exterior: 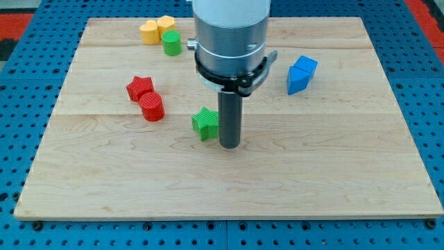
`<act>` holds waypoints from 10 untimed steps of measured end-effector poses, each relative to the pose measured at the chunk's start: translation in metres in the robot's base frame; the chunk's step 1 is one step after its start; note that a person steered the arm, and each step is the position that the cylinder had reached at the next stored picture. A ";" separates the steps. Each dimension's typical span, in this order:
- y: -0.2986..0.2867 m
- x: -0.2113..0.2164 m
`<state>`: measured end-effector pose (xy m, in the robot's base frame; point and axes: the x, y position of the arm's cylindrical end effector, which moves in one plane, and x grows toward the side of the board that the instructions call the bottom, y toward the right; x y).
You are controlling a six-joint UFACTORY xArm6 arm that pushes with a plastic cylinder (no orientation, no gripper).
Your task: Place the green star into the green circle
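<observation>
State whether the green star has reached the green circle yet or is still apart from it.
Apart. The green star sits mid-board beside my tip, on its left in the view; the green circle is near the view's top, by the yellow blocks.

You see my tip point(229, 144) just right of the green star point(205, 123). The green circle point(172, 44) lies toward the view's top-left of that star, well apart.

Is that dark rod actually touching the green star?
Cannot tell. In the camera view my tip sits right against the green star on the view's right, with no board visible between them, but the rod may merely overlap it.
</observation>
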<state>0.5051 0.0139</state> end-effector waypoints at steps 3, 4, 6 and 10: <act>-0.029 -0.023; -0.047 -0.072; -0.069 -0.078; -0.091 -0.184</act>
<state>0.3216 -0.0772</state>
